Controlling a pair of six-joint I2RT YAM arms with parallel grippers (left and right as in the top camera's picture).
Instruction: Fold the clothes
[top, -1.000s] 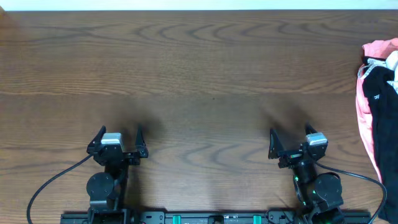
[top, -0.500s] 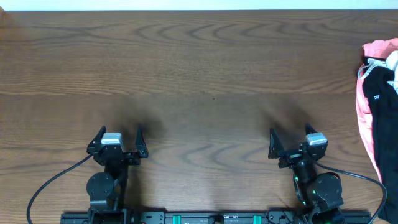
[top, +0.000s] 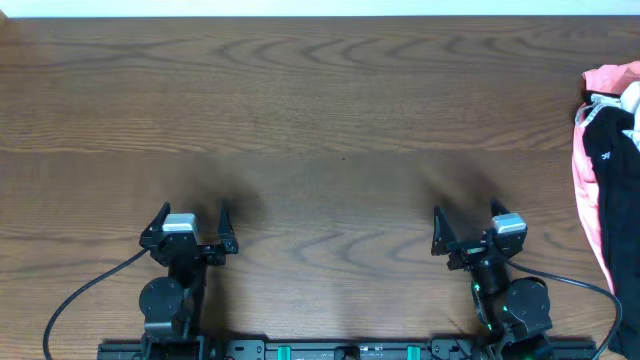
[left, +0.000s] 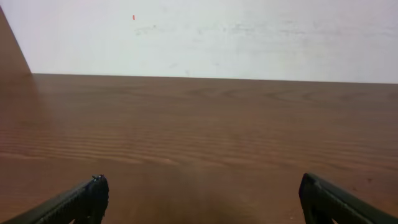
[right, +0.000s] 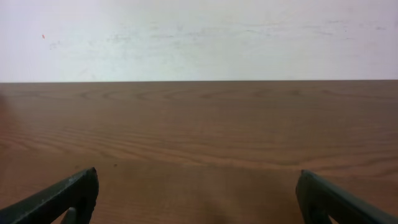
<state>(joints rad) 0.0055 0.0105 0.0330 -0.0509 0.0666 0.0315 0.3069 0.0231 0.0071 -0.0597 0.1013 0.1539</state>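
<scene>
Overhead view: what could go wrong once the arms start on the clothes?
1. The pile lies at the table's right edge, partly out of frame; the open right tool may drag it off.
2. Pink, black and white cloth overlap there, so one grab may lift several.
3. The left tool is far from it.

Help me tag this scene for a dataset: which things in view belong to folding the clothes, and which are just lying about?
Belongs to the job:
- heap of clothes at the table's right edge: pink, black and a bit of white cloth
- left tool, open, holding nothing
- right tool, open, holding nothing

Just there:
- wooden table
- white wall behind it
</scene>
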